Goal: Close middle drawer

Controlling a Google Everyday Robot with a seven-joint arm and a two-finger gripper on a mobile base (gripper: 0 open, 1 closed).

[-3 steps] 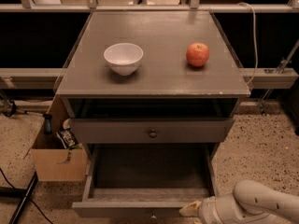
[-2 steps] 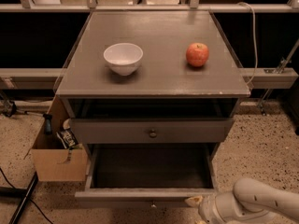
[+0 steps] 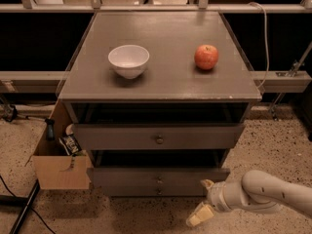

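The middle drawer (image 3: 126, 176) is a grey-brown front with a small round knob (image 3: 159, 179). It is pushed almost fully into the cabinet (image 3: 161, 82), and a dark gap shows above it. The upper drawer (image 3: 117, 136) sticks out a little. The bottom drawer's knob (image 3: 158, 191) shows just below. My gripper (image 3: 204, 200) is low on the right, just in front of the middle drawer's right end. It is open and empty. Its upper fingertip (image 3: 208, 183) is close to the drawer front.
A white bowl (image 3: 128, 60) and a red apple (image 3: 206, 56) sit on the cabinet top. An open cardboard box (image 3: 56, 172) with small items stands against the cabinet's left side. A cable (image 3: 19, 206) lies on the floor at left. Rails and a shelf run behind.
The middle drawer has slid from wide open to almost shut. My gripper followed it toward the cabinet and now sits by its front.
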